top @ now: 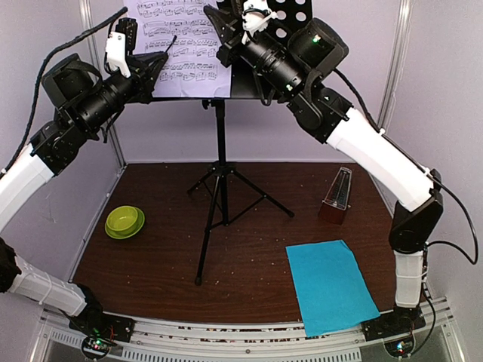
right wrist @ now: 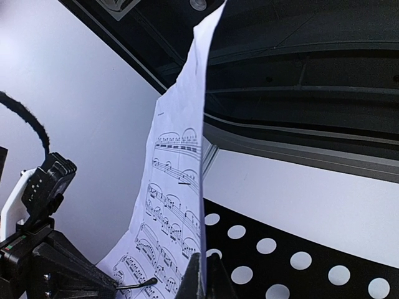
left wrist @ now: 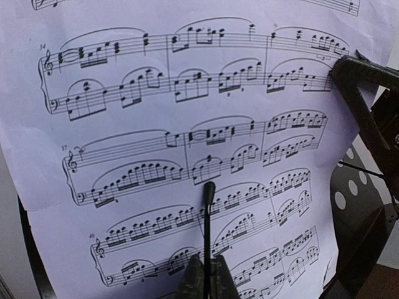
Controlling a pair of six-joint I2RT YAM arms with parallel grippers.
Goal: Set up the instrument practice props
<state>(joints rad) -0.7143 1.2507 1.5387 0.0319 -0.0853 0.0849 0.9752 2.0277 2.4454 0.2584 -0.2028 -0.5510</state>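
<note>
A: The music stand [top: 220, 151] is up, mid-surface [top: 249, 249]. The lilac sheet [top: 185, 45] is high against its desk, and the right claw [right wrist: 202, 271] is pinching the sheet's right edge!

B: The left claw [left wrist: 206, 274] is pressed together on a thin black rod [left wrist: 207, 218], tip at the page.

A: Left to do, I'd say: the cyan sheet [top: 330, 285], flat at near right. The metronome [top: 337, 196] stands just beyond it.

B: The top of the desk is cut off. Can't tell if the page rests on the ledge.

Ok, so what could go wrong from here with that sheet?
The right claw pinches the lilac sheet by its edge, and the sheet stands off the desk; a pull could crease or tear it, and on release it might slide off. The left claw seems to grip a wire at the sheet's face, up on a slim tripod stand; a push could tip it.
</note>
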